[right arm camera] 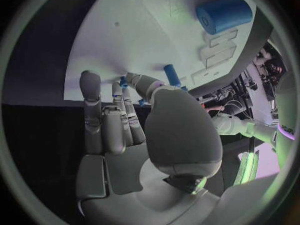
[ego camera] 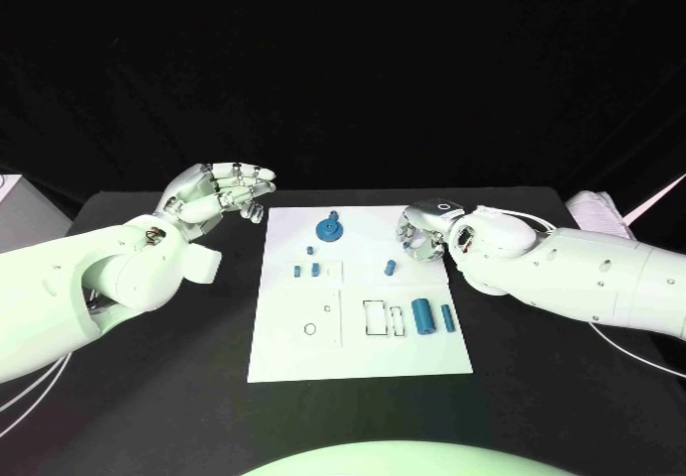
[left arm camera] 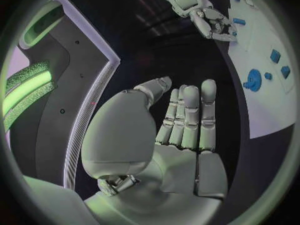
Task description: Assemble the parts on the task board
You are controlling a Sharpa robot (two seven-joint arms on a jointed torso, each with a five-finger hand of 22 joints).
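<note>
Parts lie scattered on the task board (ego camera: 293, 347), the white plate in the middle of the black table (ego camera: 158, 397): a round blue wheel-like piece (ego camera: 330, 231) near the far edge, small blue pegs (ego camera: 316, 269) at mid-board, a short peg (ego camera: 391, 266) nearer the right hand, and two blue cylinders (ego camera: 424, 314) beside rectangular slots toward the right edge. The right hand (ego camera: 423, 234) hovers over the board's far right corner, fingers pointed down toward the short peg; the right wrist view shows a small blue piece between its thumb and fingertips. The left hand (ego camera: 217, 193) is raised off the board's far left corner, fingers loosely curled but parted, holding nothing. The step in hand looks like a pick by the right hand. To do it well, it should probably descend straight, straddle the peg across its narrow width, and close gently so the piece doesn't roll; the left hand should stay clear.
</note>
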